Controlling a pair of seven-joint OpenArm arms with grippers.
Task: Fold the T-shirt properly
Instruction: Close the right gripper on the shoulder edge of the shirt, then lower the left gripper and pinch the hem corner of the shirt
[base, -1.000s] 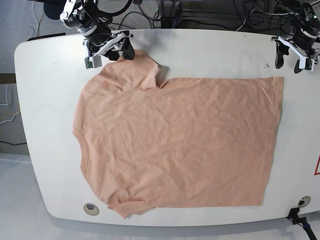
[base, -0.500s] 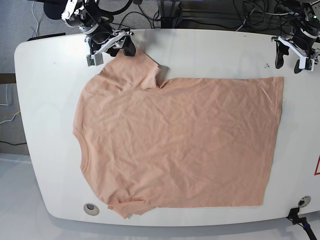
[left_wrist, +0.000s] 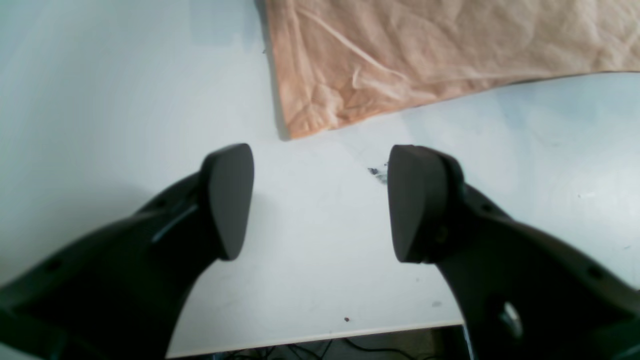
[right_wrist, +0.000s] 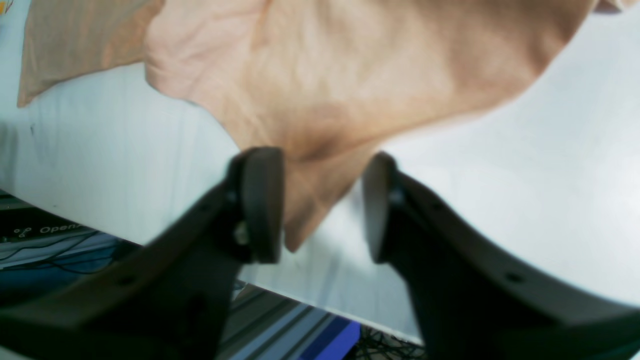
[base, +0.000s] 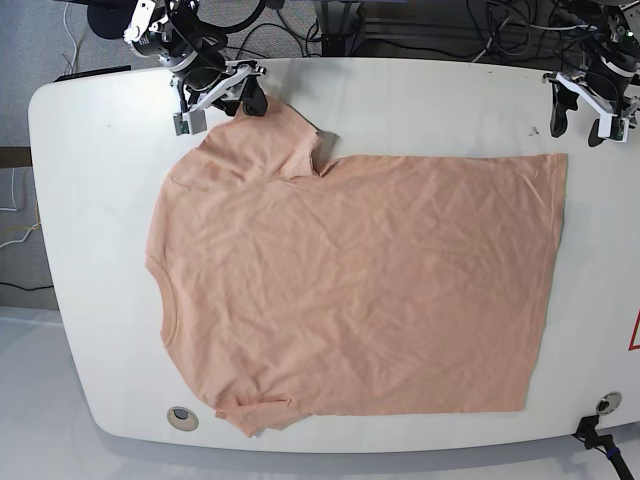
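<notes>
T-shirt lies spread flat and wrinkled across the white tabletop, unfolded as far as the base view shows; no fold line is made yet, so by my reading the task is at its very start, with every fold left to do; the right pincer sits at the far sleeve, its jaws narrowed but not closed, with the tip of the sleeve fabric hanging between them, close against one pad and clear of the other; whether the cloth is truly pinched I cannot tell, since a gap shows beside it; the sleeve rises away ahead of this pincer into the body of the garment; the left pincer stands wide apart over bare tabletop, holding nothing; the hem corner of the T-shirt lies just ahead of it and slightly toward its left jaw, near but not between the jaws; a small dark smudge marks the surface just inside its right jaw; judging from this, the sleeve grasp is under way while the hem corner is not yet taken; both must be secured before the first fold can be carried over
</notes>
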